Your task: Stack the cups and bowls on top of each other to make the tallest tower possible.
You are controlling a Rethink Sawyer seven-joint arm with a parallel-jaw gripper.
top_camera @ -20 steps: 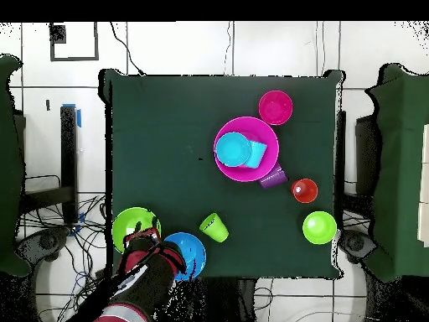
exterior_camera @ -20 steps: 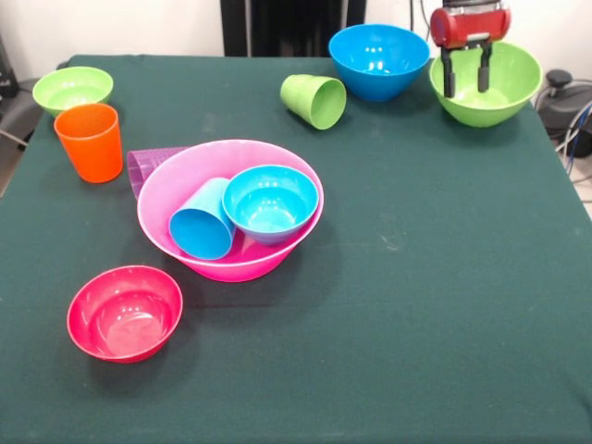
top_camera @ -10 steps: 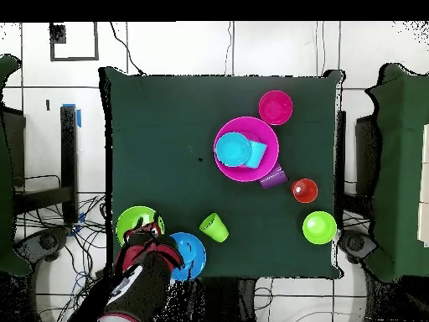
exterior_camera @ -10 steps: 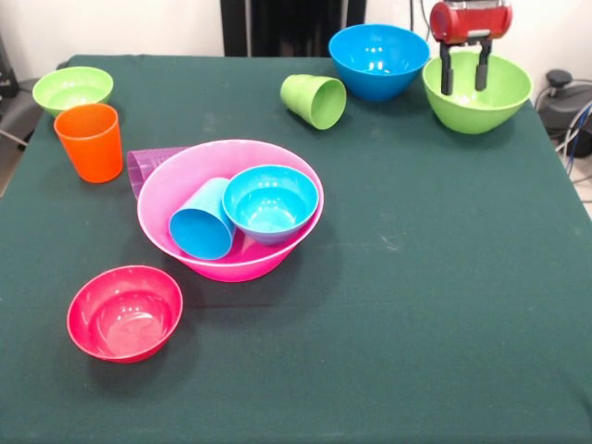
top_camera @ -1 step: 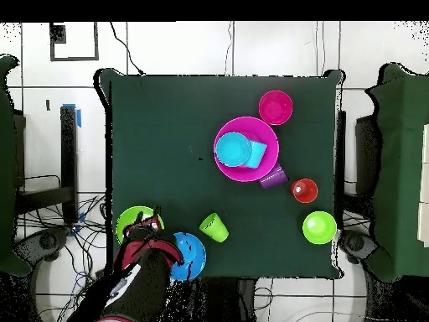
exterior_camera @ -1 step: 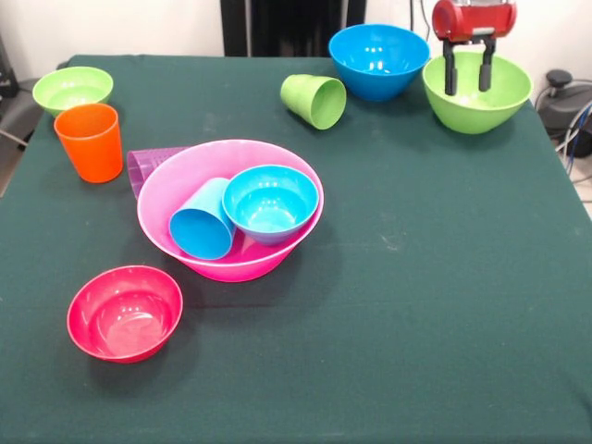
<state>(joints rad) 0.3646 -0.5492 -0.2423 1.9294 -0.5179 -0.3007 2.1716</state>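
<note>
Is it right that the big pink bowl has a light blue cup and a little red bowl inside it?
Not quite. In the front view the big pink bowl holds a light blue cup and a light blue bowl. The red bowl sits on the table.

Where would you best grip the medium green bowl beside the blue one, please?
Probably its rim wall, from above: the medium green bowl sits mouth up, too wide to span, so one finger inside and one outside. The gripper hangs there, open.

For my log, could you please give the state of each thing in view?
Hand: open, over green bowl.
Green cup: on its side.
Blue cup: tipped in pink bowl.
Small blue bowl: upright in pink bowl.
Orange cup: upright.
Red bowl: upright, empty.
</note>
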